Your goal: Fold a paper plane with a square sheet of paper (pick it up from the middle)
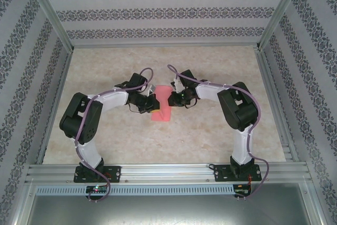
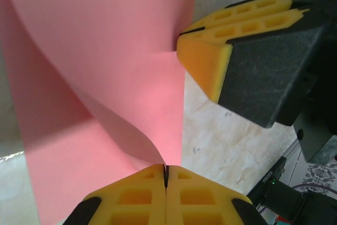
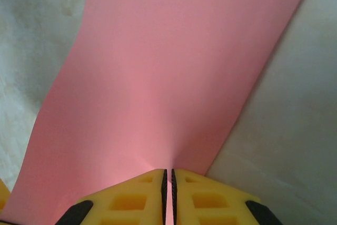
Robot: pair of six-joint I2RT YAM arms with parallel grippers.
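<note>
Here, the left gripper (image 2: 166, 176), its yellow ribbed pads pressed together, is clamped on one side of the thin, matte, salmon-pink square sheet of paper (image 2: 100, 56). The black-bodied right gripper (image 3: 168, 176), with the same yellow pads, is still slightly open at the opposite side. Between the two grippers the sheet bows into a soft curl rather than lying flat. From above it sits mid-table between the wrists, its near end trailing toward the arm bases; whether that end touches the surface I cannot tell.

The step looks like bringing two halves together for a fold. Done well, both grippers should travel in matched arcs with little tension, since paper this thin can tear or slip. The straight free edge beside the right gripper should meet its partner edge before any crease is pressed.

Room is generous outward: the pale marbled tabletop (image 1: 105, 135) lies open all round, with the patterned side walls (image 1: 21, 77) and the aluminium front rail (image 1: 168, 169) well apart. The tight spot is between the wrists, which are near each other.
</note>
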